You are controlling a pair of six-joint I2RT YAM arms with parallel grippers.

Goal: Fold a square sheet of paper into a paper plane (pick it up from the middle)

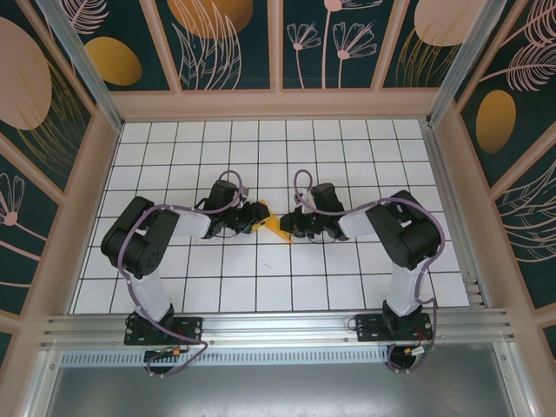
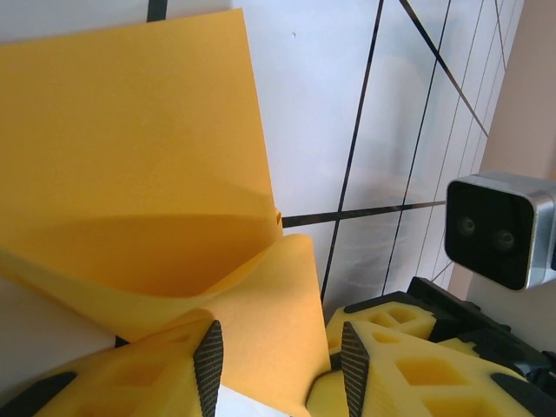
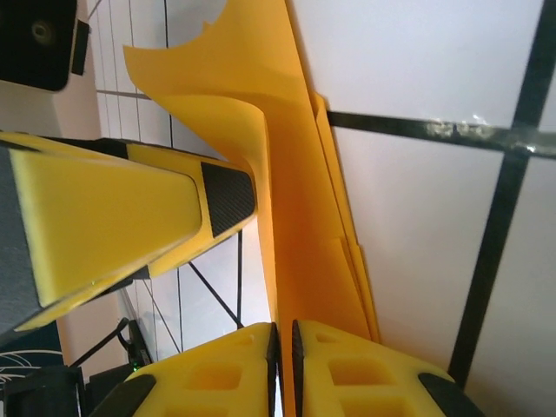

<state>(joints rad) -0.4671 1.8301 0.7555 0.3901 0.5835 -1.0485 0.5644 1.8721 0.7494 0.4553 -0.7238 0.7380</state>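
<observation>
**Step in hand (judged):** an early crease; no pointed shape has been formed yet.

**Location:** The square sheet of paper (image 1: 276,224) is found at the middle of the table (image 1: 347,156), between the two arms. Whether it rests on the surface cannot be told.

**Grip state:** In the top view the right gripper (image 3: 285,337) stands at the sheet's 3 o'clock. Its fingers are pressed together on a folded edge. The left gripper (image 2: 280,352) stands at 9 o'clock with fingers apart. A curled flap lies loosely between its pads (image 2: 208,369), unclamped.

**Next move (judged):** The flap is to be laid flat on the layer beneath, with edges aligned before pressure is applied. A firm pinch is required on the right so that twisting is avoided.

**Appearance:** The sheet is thin, plain and orange-yellow. It is doubled along one long fold, and one flap is bowed open.
</observation>
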